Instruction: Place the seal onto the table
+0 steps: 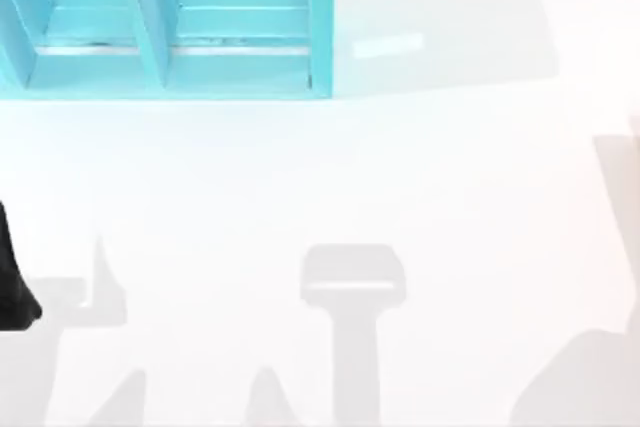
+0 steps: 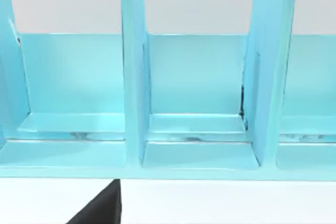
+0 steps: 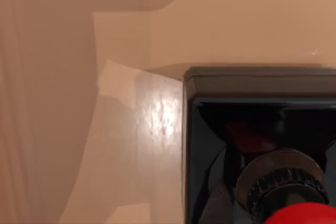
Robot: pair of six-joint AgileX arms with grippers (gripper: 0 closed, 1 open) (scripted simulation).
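The seal (image 3: 273, 182), red knob on a black square base, shows close up in the lower right of the right wrist view over a pale surface, the left arm (image 1: 12, 282) sits at the tabletop's (image 1: 330, 187) left edge facing the light-blue shelf (image 2: 199, 103), and neither claw's opening can be told.

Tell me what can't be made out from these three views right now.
- Seal, right wrist view: cut off by the picture's edge, so whether a gripper holds it is unclear.
- Left arm, top view: dark shape cut by the table's left edge.
- Shelf unit, left wrist view: its outer compartments run past the edges.
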